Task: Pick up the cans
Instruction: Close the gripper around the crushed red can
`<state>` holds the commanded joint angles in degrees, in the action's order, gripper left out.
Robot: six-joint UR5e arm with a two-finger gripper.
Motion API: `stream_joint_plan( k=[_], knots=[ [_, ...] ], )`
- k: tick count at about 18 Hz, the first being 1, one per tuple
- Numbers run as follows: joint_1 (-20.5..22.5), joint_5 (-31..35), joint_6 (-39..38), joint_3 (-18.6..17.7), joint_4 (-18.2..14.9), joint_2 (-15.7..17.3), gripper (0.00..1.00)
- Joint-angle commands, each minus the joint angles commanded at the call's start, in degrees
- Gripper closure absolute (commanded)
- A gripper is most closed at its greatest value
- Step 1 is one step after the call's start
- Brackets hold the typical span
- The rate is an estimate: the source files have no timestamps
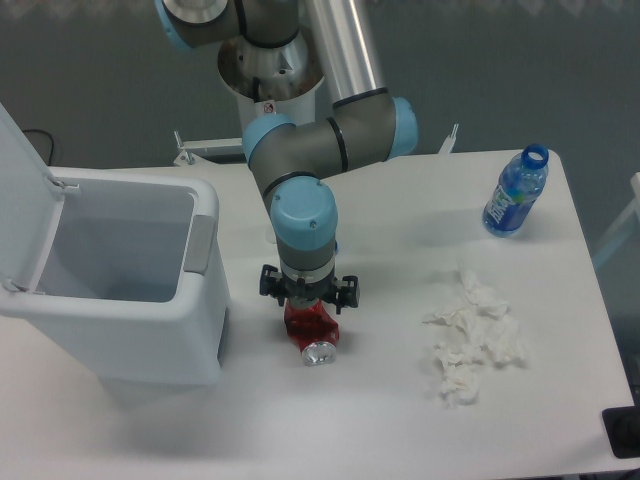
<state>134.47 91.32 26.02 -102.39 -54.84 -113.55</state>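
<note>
A white plastic bin (150, 300) with its hinged lid raised stands open at the left edge of a white worktop (380, 420). Just right of the bin, close to its front corner, lies a small red metal drink can (312, 332) with silver ends and a dented body. It rests on its side on the worktop, one silver end facing the camera.

The grey and pale blue robot arm reaches down from above and behind the bin, and its gripper (309, 310) sits directly over the can, low against its upper part. The jaws are open and not yet closed on the can.

Further right of the bin, well past the can, a loose pile of crumpled white tissue (472, 335) lies on the worktop. Furthest right of the bin, near the far corner, stands a blue plastic bottle (516, 192) with a blue cap.

Risks, as a judgement: the can's crushed, uneven sides likely give the jaws poor contact, so it may twist or slip free on lifting. Lying on its side, it may also roll away if one jaw touches first. The bin wall is close beside the can, so a sideways nudge may push the can against it or catch the gripper.
</note>
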Motion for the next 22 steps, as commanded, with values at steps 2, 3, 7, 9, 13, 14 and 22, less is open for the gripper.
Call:
stream_joint_plan(
  k=[2,3,7,9,13,14,22],
  knots=[
    [-0.1,0.2,-0.1,-0.4,0.0,-0.1,0.0],
    [-0.1,0.6,-0.1,-1.0,0.0,-0.1,0.0],
    [0.0,0.7,-0.2,-1.8,0.1,0.0,0.0],
    [-0.1,0.7,-0.2,-1.6,0.3,-0.2,0.0],
    [-0.1,0.6,-0.2,-1.5,0.3,-0.3,0.0],
    [-0.1,0.6,-0.2,-1.5,0.3,-0.4,0.0],
    [-0.1,0.5,-0.5,-1.0,0.4,-1.1,0.01]
  ],
)
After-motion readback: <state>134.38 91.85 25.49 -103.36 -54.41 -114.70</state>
